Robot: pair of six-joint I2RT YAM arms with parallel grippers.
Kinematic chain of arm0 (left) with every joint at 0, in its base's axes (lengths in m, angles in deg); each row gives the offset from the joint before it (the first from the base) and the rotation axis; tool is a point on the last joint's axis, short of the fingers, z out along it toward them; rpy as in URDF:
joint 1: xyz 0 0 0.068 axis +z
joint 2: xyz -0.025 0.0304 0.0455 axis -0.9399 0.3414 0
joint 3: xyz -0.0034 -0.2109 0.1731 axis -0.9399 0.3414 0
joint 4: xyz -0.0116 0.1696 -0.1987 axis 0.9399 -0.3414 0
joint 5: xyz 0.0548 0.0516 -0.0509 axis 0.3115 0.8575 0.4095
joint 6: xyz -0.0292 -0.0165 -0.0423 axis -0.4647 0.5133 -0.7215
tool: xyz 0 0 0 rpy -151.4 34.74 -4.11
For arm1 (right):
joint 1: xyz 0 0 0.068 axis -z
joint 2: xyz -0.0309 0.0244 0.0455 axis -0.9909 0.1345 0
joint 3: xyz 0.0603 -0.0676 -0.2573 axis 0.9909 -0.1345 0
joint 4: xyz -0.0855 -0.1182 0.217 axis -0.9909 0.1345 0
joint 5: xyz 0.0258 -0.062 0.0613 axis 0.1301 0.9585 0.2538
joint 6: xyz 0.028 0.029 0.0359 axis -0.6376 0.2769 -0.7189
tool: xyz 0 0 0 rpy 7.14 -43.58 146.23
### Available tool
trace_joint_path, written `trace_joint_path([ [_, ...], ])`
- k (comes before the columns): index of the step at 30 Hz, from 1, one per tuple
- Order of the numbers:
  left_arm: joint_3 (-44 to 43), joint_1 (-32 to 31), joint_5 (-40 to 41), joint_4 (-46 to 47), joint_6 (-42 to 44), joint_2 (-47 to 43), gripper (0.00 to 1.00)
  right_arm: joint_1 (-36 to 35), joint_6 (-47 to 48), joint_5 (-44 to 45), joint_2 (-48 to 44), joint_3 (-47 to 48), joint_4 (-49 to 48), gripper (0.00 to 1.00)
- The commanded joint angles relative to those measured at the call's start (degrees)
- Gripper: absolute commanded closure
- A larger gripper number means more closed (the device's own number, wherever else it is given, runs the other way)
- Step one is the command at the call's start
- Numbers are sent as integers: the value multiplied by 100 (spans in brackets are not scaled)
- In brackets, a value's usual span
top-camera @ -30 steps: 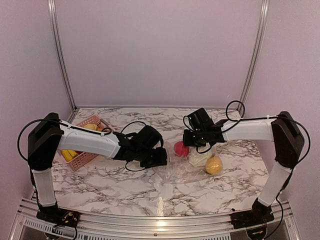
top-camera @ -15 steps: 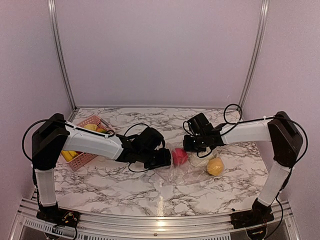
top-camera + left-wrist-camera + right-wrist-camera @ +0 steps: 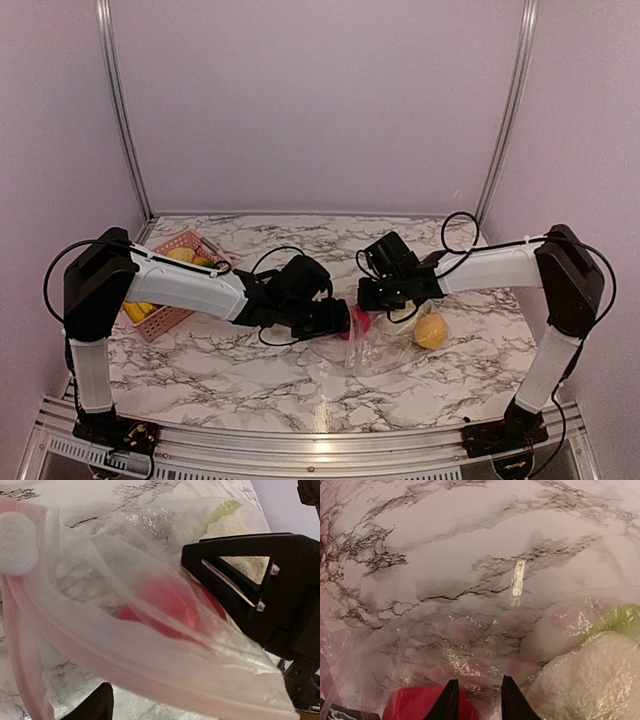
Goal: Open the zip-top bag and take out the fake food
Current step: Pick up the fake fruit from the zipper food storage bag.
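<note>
Left hand nearer red fruit; perhaps cauliflower, wrist views only.

Nothing to read here.
From where I stand, no lettering, label, brand or number can be made out on the clear, crinkly zip-top plastic bag, the marble-patterned bench or the pink slatted plastic basket, which is too small in view to tell.

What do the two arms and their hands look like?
The left arm and right arm have white shells, black joints and looping black cables. The left hand and right hand are black; the left's fingers are angular with a triangular cutout.
</note>
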Motion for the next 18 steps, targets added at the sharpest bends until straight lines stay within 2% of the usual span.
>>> trace_joint_path([
  [1,-222,-55,-6,-68,255,145,25,-124,-11,-50,-159,-63,116,70],
  [18,-863,-90,267,-814,842,558,7,-238,157,-404,-223,-247,30,56],
])
